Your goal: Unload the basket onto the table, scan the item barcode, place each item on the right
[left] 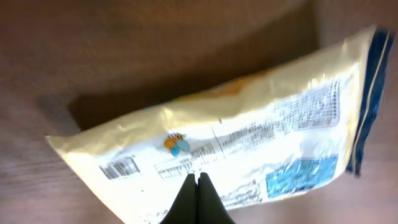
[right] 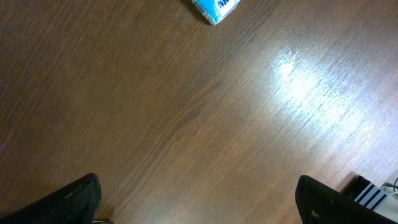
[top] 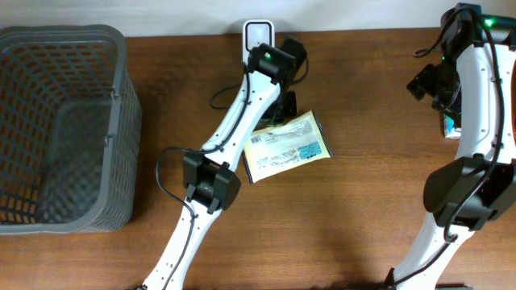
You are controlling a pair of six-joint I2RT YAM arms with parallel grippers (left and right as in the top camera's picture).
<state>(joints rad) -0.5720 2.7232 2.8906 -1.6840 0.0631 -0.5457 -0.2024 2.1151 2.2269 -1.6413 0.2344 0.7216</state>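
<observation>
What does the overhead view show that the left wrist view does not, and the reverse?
Only overhead: the grey basket, the white device at the far edge, and the right arm. Only left wrist: the barcode on the packet, clearly, and the left gripper, jaws shut on nothing. Both: the packet and the wooden table.

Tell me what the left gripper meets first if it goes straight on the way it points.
The packet: the left gripper points at its printed face, right of the barcode. Depth is unclear; it may already touch.
</observation>
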